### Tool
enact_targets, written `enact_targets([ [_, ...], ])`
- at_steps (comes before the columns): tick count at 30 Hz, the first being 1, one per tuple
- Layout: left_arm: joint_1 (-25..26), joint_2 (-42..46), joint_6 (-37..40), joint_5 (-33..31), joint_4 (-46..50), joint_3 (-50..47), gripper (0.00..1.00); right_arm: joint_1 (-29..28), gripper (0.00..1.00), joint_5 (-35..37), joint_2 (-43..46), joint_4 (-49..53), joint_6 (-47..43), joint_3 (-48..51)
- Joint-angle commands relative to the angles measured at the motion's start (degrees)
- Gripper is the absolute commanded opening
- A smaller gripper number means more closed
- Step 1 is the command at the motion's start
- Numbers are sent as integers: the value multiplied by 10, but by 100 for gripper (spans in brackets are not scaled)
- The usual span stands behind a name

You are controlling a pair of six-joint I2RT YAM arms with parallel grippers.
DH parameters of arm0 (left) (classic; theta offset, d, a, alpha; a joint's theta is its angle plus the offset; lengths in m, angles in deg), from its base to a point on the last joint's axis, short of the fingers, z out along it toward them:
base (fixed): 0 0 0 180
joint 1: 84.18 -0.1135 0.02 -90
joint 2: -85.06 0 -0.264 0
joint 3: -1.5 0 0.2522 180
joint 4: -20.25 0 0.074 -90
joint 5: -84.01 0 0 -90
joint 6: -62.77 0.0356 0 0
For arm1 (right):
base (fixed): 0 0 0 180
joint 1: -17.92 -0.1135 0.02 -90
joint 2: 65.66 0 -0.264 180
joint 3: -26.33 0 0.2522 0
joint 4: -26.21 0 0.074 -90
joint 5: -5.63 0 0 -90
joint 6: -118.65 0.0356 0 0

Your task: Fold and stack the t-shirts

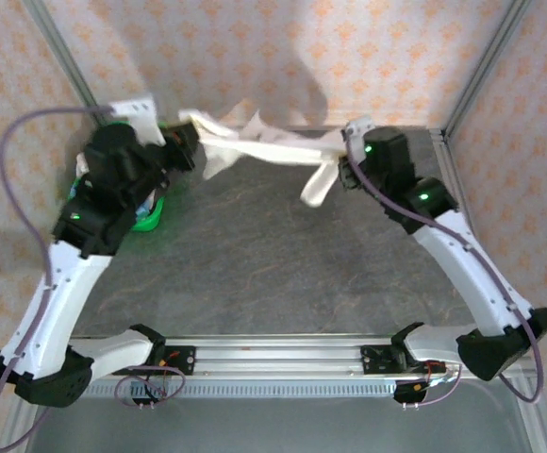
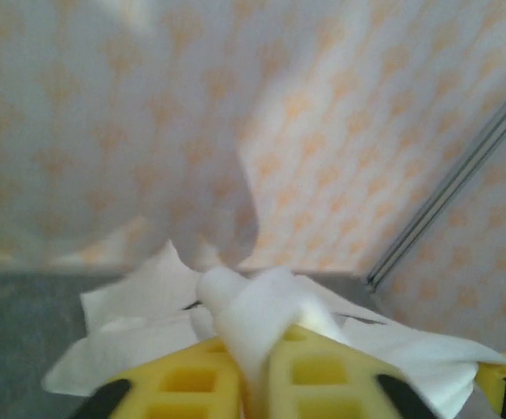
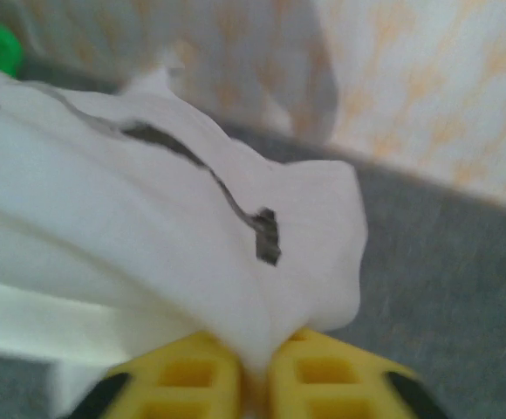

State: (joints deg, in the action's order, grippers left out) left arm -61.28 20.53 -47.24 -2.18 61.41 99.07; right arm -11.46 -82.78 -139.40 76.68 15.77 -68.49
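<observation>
Bright green plastic basket (image 1: 151, 215) at far left of dark grey stone-patterned bench (image 1: 255, 264); pale wallpaper with orange motifs (image 1: 283, 57) behind; slim grey metal frame posts (image 1: 488, 61) at the corners; silver ribbed rail (image 1: 283, 357) along near edge.

The arms (image 1: 61, 283) are showing white shells, black joints, green lights. Purple cables (image 1: 2, 156) are trailing off them.

The t-shirt (image 1: 264, 146) is strung above the far end of the table (image 1: 273, 264), left end pinched in the left gripper (image 1: 187, 143), right end in the right gripper (image 1: 347, 162), a flap drooping beside the latter, the basket (image 1: 151, 217) far left under the left arm (image 1: 75, 250).
</observation>
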Motion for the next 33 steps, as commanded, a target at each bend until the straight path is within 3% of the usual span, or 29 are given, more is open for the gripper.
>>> enact_targets([
  [1,3,-21,-72,-32,-44,-178,42,22,34,33,-74,-52,49,97],
  [2,2,-20,-92,-35,-49,-220,45,30,44,54,-104,-53,66,104],
  [6,3,-27,-144,-47,-23,-301,51,29,64,96,-205,62,141,66],
  [9,2,-15,-156,-60,-7,-337,56,6,68,101,-183,72,194,118],
  [13,3,-33,-156,-90,0,-347,64,-28,71,53,-117,44,249,201],
  [21,2,-261,-147,-83,36,-219,60,-21,72,65,-135,10,340,286],
  [24,2,-320,-150,-57,35,-189,43,-5,70,16,-163,-25,363,309],
  [26,4,-330,-155,-29,21,-195,21,3,68,22,-181,-24,378,311],
  [28,7,-321,-160,-25,22,-206,9,19,62,48,-189,-4,393,310],
  [30,7,-302,-166,-38,39,-220,2,41,46,60,-184,7,400,312],
  [31,6,-289,-169,-47,52,-224,0,54,34,59,-178,8,402,314],
  [33,5,-264,-173,-57,77,-229,0,78,21,48,-162,5,401,318],
])
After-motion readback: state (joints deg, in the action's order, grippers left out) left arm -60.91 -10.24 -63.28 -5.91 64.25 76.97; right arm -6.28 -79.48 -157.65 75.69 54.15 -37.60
